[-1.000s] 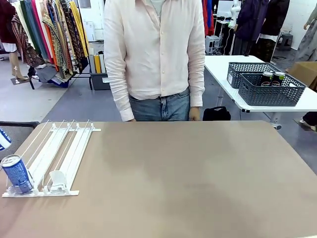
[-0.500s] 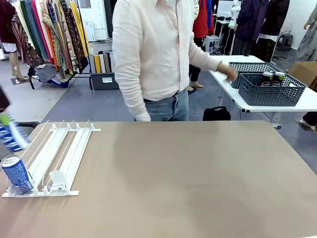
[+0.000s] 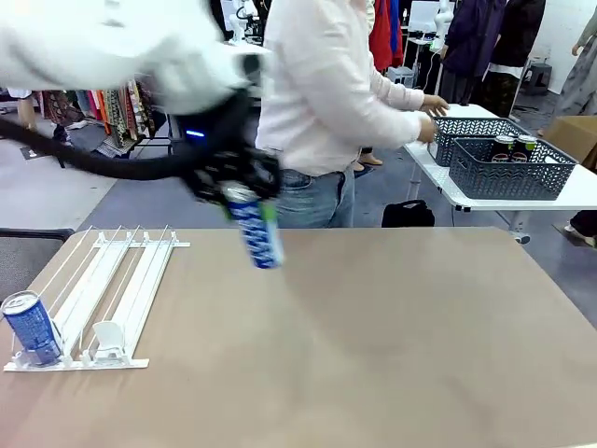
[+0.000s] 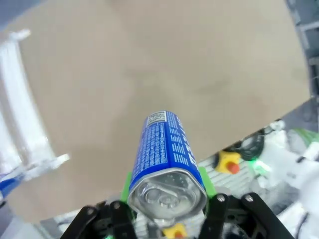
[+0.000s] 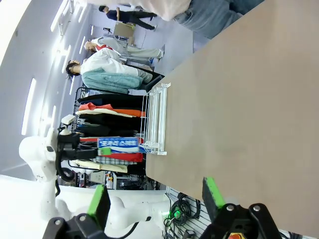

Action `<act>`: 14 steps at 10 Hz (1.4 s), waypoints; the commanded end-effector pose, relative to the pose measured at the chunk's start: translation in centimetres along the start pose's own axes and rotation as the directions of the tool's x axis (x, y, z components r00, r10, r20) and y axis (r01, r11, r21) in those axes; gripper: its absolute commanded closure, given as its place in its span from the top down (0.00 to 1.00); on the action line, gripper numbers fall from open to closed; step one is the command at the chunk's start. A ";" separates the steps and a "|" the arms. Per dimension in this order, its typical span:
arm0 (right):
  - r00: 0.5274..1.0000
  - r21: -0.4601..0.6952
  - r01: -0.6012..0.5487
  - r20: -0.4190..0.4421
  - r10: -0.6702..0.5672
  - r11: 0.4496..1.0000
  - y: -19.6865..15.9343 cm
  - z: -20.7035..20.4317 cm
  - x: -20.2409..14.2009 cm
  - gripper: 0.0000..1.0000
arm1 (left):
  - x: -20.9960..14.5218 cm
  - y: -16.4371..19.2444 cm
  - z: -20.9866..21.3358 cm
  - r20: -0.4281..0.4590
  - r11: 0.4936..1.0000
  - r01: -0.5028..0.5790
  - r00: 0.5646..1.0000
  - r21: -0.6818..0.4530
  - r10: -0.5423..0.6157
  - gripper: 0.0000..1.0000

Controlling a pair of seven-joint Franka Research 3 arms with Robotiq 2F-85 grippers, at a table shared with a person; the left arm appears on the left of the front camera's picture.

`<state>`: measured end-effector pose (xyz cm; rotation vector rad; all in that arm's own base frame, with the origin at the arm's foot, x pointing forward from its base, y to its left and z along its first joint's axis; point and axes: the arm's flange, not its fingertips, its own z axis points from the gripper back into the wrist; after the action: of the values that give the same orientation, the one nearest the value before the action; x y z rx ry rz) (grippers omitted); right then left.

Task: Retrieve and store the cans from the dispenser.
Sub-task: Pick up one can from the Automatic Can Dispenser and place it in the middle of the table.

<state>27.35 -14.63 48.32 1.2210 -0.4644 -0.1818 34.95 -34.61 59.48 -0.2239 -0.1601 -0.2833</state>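
1. My left tool (image 3: 241, 194) is clamped on a blue can (image 3: 258, 233), gripping it at the silver-top end. The arm is motion-blurred.
2. The blue can hangs in the air over the far-middle of the counter (image 3: 392, 327). It tilts a little and does not touch the surface.
3. In the left wrist view, the green pads (image 4: 126, 183) press both sides of the can. Its silver top faces the camera and its body points out over the counter.
4. The other blue can (image 3: 31, 329) stands upright at the front lip of the dispenser (image 3: 112, 289), in its leftmost lane, on the near-left part of the counter.
5. A white pusher block (image 3: 109, 338) sits at the front of a lane just right of that can.
6. The held can is well apart from the dispenser, to its right and higher.
7. My right tool (image 5: 155, 196) has its fingers wide apart with nothing between them, and the counter lies beyond.
8. A person at the far side is turned toward a side counter (image 3: 410, 135). One hand (image 3: 431, 107) is at the corner of the back basket (image 3: 466, 126); I can't tell if it touches.
9. The front basket (image 3: 508, 177) is dark grey mesh and holds dark cans (image 3: 513, 145). Their tops show above the rim.
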 end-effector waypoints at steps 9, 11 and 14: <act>1.000 0.030 -0.026 0.016 0.026 0.999 0.1 -0.2 0.3 1.00 | 2.0 -8.1 -16.0 -0.118 0.994 0.024 0.993 0.105 -0.011 0.00; 1.000 0.030 -0.026 0.016 0.026 0.999 0.1 -0.2 0.3 1.00 | 2.0 -8.1 -16.0 -0.118 0.994 0.024 0.993 0.105 -0.011 0.00; 1.000 0.030 -0.026 0.016 0.026 0.999 0.1 -0.2 0.3 1.00 | 2.7 -7.4 -18.8 -0.087 0.993 0.003 0.996 0.119 0.008 0.00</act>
<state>27.34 -14.63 48.32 1.2209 -0.4644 -0.1816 36.79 -46.74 44.65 -0.1037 -0.0485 -0.3120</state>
